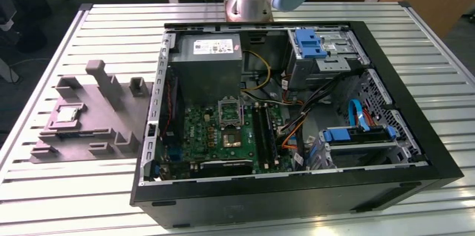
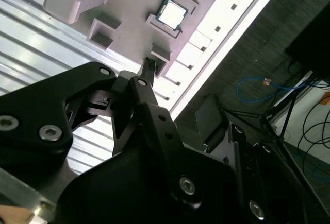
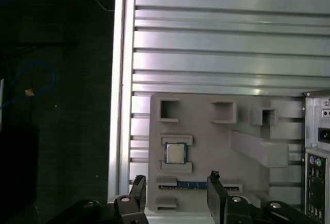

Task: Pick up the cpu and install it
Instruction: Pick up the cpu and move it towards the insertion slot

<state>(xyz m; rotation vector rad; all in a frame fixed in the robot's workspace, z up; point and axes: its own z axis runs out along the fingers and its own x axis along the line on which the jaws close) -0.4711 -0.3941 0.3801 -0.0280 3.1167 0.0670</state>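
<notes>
While the cpu [image 3: 175,153] lies flat in a square recess of the grey holder block [image 3: 216,141], its pale silver top faces up and nothing touches it. In the first wrist view the gripper [image 3: 176,185] has its two black fingers [image 3: 214,183] spread wide, holding nothing, apart from the chip. In the exterior view the block rests on the slatted table [image 1: 74,191], just to the exterior view's left of the open computer case [image 1: 297,197], where the motherboard socket [image 1: 230,112] sits near the grey power-supply box [image 1: 215,63].
</notes>
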